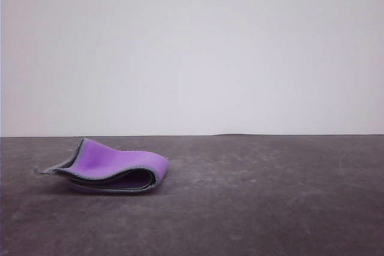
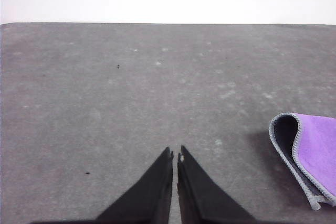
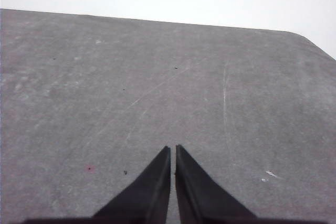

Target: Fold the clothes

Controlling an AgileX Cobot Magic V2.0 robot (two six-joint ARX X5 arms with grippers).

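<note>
Both sets of fingers are pressed together, left gripper (image 2: 175, 157) and right gripper (image 3: 172, 150), holding nothing. Purple cloth (image 1: 114, 169) sits loosely doubled on the table's (image 1: 270, 196) left. Springy top layer could flop open.

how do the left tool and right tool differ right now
The left tool has the cloth lying close beside it on the table; the right tool has bare table ahead, marked with pale scratches. The left tool hangs over table speckled with pale flecks, the right tool nearer a rounded table corner. Shared: both are black, shut with tips nearly touching, holding nothing, and off the cloth.
</note>
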